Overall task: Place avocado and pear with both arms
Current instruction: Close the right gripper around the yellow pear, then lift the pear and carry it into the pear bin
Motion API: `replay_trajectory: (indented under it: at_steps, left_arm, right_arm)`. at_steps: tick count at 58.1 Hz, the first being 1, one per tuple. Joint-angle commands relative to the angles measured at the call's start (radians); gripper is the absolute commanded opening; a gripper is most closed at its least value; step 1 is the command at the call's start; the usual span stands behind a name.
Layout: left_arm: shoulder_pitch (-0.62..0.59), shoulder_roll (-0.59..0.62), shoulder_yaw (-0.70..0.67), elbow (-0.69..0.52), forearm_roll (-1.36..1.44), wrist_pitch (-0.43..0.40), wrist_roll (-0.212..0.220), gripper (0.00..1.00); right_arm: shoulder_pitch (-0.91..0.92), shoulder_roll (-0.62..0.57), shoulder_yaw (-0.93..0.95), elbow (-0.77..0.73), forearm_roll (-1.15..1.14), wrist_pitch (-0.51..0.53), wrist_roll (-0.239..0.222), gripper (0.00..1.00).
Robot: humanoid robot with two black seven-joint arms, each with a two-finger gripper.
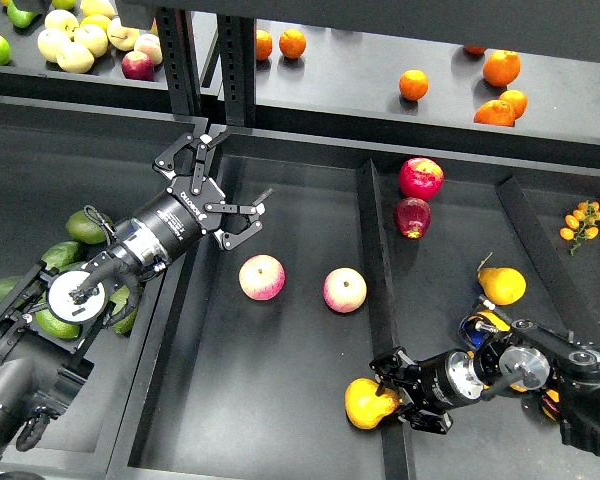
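Note:
My left gripper (223, 184) is open and empty, raised over the back left of the middle compartment (280, 400). Several glossy green avocados (84, 226) lie in the left compartment, partly hidden behind my left arm. My right gripper (392, 392) reaches in from the right across the divider (378, 300) and is shut on the golden yellow-orange pear (366, 403), low at the front right of the middle compartment. I cannot tell whether the pear touches the floor.
Two pink-yellow apples (262, 277) (345, 290) lie in the middle compartment. Two red apples (421, 178) and a second yellow pear (502, 285) lie in the right compartment. Oranges (501, 68) and pale apples (80, 40) sit on the back shelf. Black shelf posts (237, 60) stand behind my left gripper.

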Motion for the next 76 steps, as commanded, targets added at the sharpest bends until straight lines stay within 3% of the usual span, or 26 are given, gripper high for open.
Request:
replay_trajectory:
  at_steps: [1, 19, 34, 51, 76]
  left_arm:
    - [0.005, 0.0, 0.0, -0.002, -0.001, -0.005, 0.0, 0.99]
    - [0.011, 0.0, 0.006, -0.001, 0.0, -0.008, 0.0, 0.99]
    - [0.012, 0.0, 0.014, 0.001, 0.0, -0.008, 0.002, 0.99]
    - [0.014, 0.0, 0.014, 0.008, 0.0, -0.008, 0.003, 0.99]
    - [0.014, 0.0, 0.023, 0.018, 0.0, -0.008, 0.003, 0.99]
  right_arm:
    - [0.007, 0.009, 0.045, -0.024, 0.002, 0.0, 0.0, 0.2]
    - [0.059, 0.008, 0.059, -0.036, 0.073, 0.0, 0.0, 0.18]
    - [0.173, -0.103, 0.025, -0.018, 0.166, 0.0, 0.0, 0.18]
    - [0.259, -0.328, -0.31, 0.132, 0.344, 0.0, 0.0, 0.19]
    - [0.291, -0.348, -0.558, 0.271, 0.499, 0.0, 0.0, 0.22]
